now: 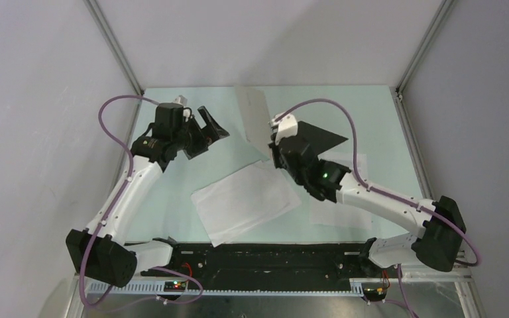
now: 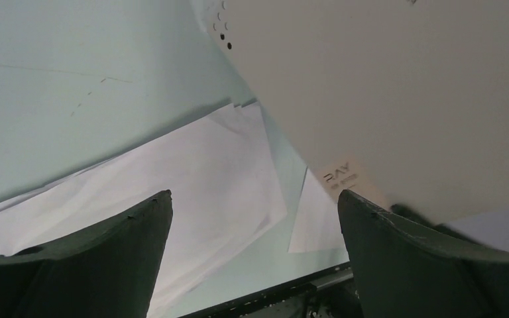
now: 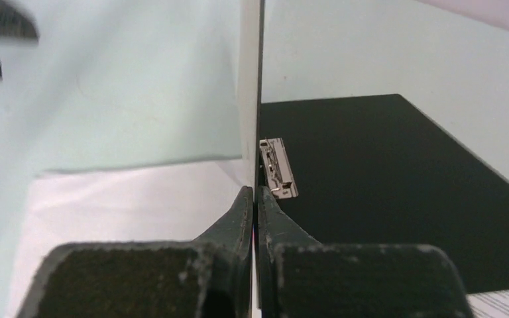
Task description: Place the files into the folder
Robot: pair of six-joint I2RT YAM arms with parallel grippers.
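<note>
The files (image 1: 245, 202) are thin, light and limp. As they lie flat on the table (image 1: 166, 179), they look hard to pinch, so a free corner seems the best hold. One sheet lies below the left end effector (image 2: 255, 197), which is wide open and empty. The other lies under the right forearm, whose end effector (image 3: 255, 195) is closed on the stiff, upright cover of the folder (image 3: 250, 79), with the clip (image 3: 278, 169) just beside its fingertips.

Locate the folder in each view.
Top external: folder centre-right, cream cover raised, black inside lying flat.
Left wrist: cream cover fills the upper right.
Right wrist: cover edge-on at centre, pinched by right fingers; black inside to the right.
Shared landmark: white files lying on the table.
</note>
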